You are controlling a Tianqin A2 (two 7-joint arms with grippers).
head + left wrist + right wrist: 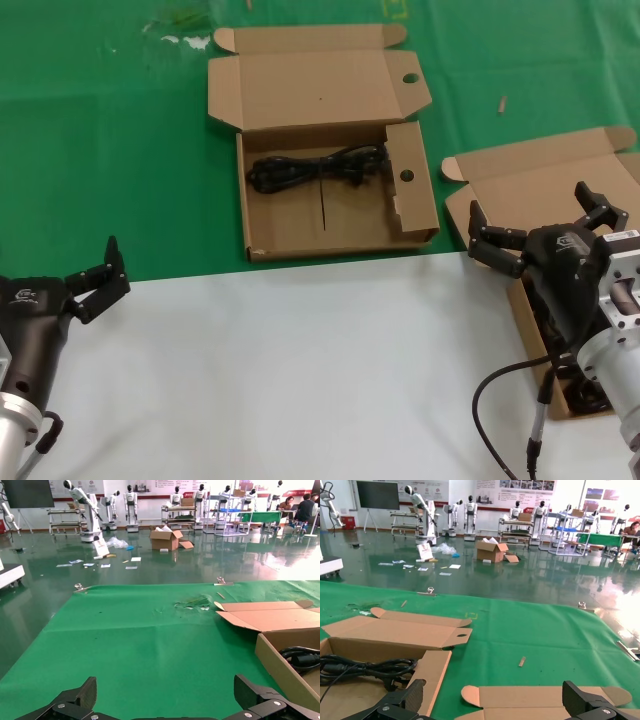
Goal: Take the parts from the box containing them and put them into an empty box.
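A brown box with hole-punched flaps (300, 85) lies open on the green mat at centre. One coiled black cable bundle (320, 168) lies in it; the bundle also shows in the left wrist view (300, 657) and the right wrist view (365, 667). The plain-lidded box (540, 165) lies open at the right, with black cables (588, 398) partly hidden under my right arm. My right gripper (527, 202) is open and empty above this box. My left gripper (115, 265) is open and empty at the left, over the mat's front edge.
A white table surface (300, 370) fills the foreground in front of the green mat (120, 150). A small scrap (502, 104) and white debris (185, 40) lie on the mat. My right arm's own cable (500, 385) hangs at the front right.
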